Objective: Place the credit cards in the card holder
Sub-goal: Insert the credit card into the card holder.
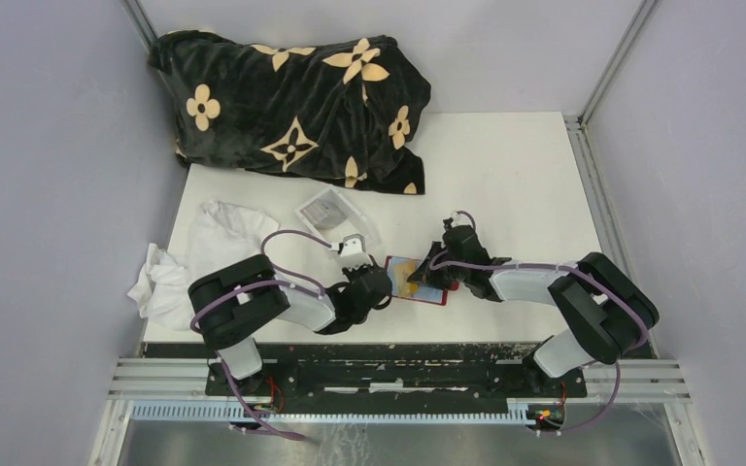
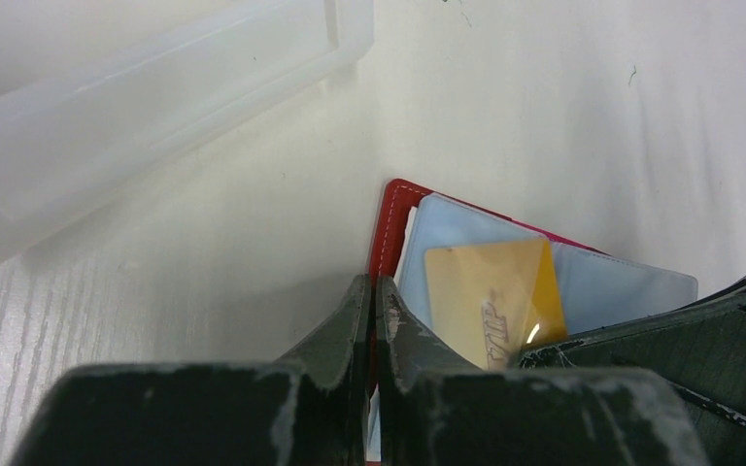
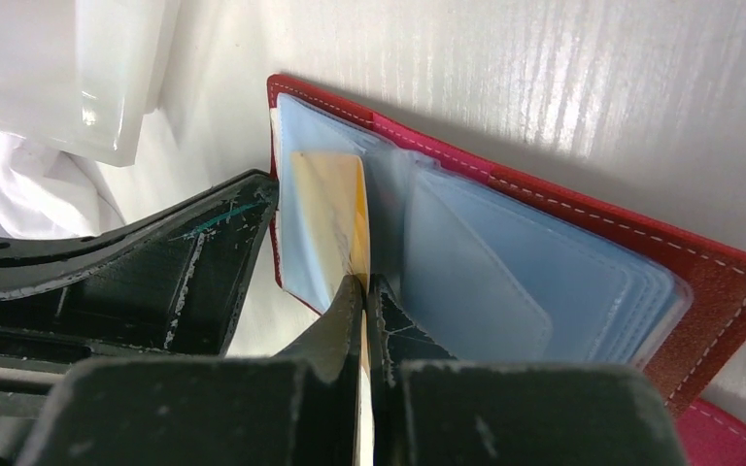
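Observation:
The red card holder lies open on the table between both arms, its pale blue plastic sleeves fanned out. My left gripper is shut on the holder's red edge at its left side. A yellow-orange credit card stands partly inside one sleeve, and my right gripper is shut on its near edge. In the left wrist view the same card shows "VIP" lettering, with a right finger just beside it. No other credit cards are in view.
A clear plastic box sits just behind the left gripper, and it fills the upper left of the left wrist view. A white cloth lies at the left. A black flower-patterned blanket covers the far left.

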